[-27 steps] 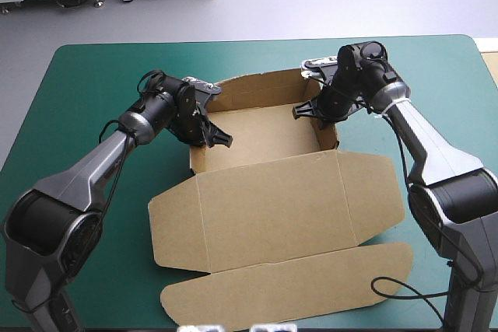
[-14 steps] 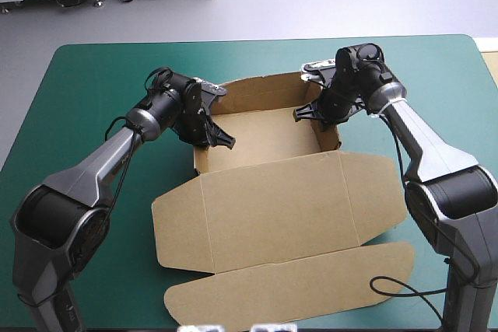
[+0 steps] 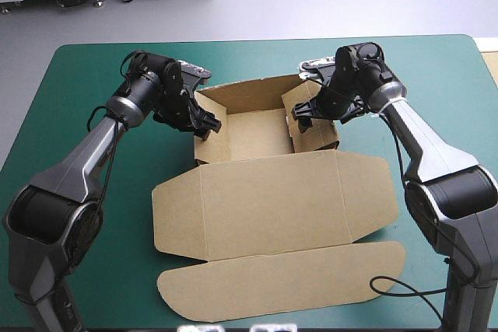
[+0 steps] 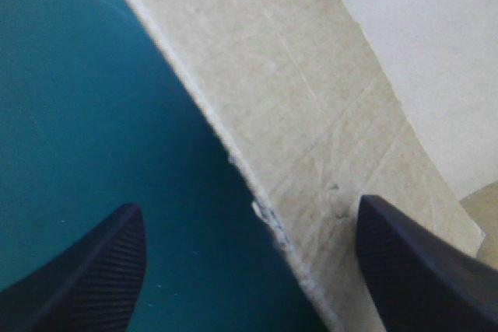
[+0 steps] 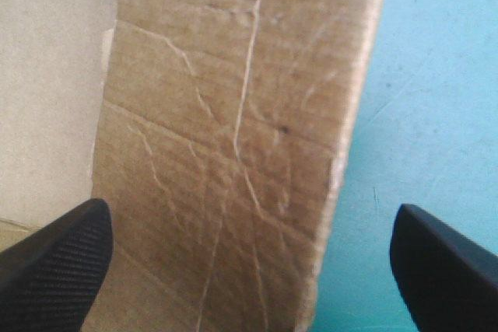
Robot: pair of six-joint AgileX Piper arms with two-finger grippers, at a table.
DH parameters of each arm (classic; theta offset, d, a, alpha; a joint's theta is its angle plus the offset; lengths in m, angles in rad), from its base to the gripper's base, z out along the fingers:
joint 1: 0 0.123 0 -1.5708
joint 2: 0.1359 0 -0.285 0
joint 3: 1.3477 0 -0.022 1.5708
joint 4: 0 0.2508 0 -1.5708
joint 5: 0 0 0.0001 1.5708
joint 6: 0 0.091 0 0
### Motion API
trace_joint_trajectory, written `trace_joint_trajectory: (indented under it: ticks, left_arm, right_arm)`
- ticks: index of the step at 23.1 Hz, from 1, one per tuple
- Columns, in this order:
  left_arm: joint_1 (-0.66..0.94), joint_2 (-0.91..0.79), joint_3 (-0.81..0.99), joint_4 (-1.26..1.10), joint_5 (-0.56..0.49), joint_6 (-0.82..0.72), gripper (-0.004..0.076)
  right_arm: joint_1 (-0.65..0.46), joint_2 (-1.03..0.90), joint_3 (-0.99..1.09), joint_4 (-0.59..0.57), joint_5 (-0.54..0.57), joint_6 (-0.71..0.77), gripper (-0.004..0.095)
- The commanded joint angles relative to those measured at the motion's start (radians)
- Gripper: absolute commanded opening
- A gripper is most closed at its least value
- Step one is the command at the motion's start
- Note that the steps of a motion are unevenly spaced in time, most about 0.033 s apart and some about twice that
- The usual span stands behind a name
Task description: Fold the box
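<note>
on the counter (image 3: 93,83) the box (image 3: 264,200) has its walls up, lid flat; my left pincer (image 3: 205,121) and right pincer (image 3: 303,120) gape wide astride them; tucking remains, i judge.

Both arms reach forward, wrists turned inward – the left gripper (image 3: 205,120) and the right gripper (image 3: 305,117) face each other, each with fingers spread wide apart
</note>
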Motion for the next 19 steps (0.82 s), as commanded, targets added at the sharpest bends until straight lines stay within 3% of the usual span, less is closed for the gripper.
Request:
trace_joint_trajectory:
  ticks: [1,5,8,15,16,19]
  left_arm:
    - [0.014,-0.072,-0.051,-0.046,0.053,0.027,0.0540]
    - [0.014,-0.156,-0.119,-0.208,0.053,0.108,0.0540]
    - [0.014,-0.288,-0.122,-0.183,0.056,0.132,0.0501]
    - [0.014,-0.555,-0.014,-0.059,0.056,0.132,0.0026]
    - [0.014,-0.587,0.024,-0.044,0.056,0.132,-0.0009]
    - [0.014,-0.706,0.150,0.000,0.056,0.137,-0.0008]
  right_arm:
    - [-0.020,-0.092,-0.066,0.016,0.009,-0.016,0.0902]
    - [-0.035,-0.156,-0.154,0.056,0.009,-0.053,0.0902]
    - [-0.040,-0.176,-0.165,0.048,0.009,-0.075,0.0902]
    - [-0.040,-0.107,-0.165,0.056,0.009,-0.077,0.0902]
    - [-0.040,-0.096,-0.165,0.056,0.009,-0.077,0.0902]
    - [-0.040,-0.043,-0.165,0.056,0.009,-0.077,0.0902]
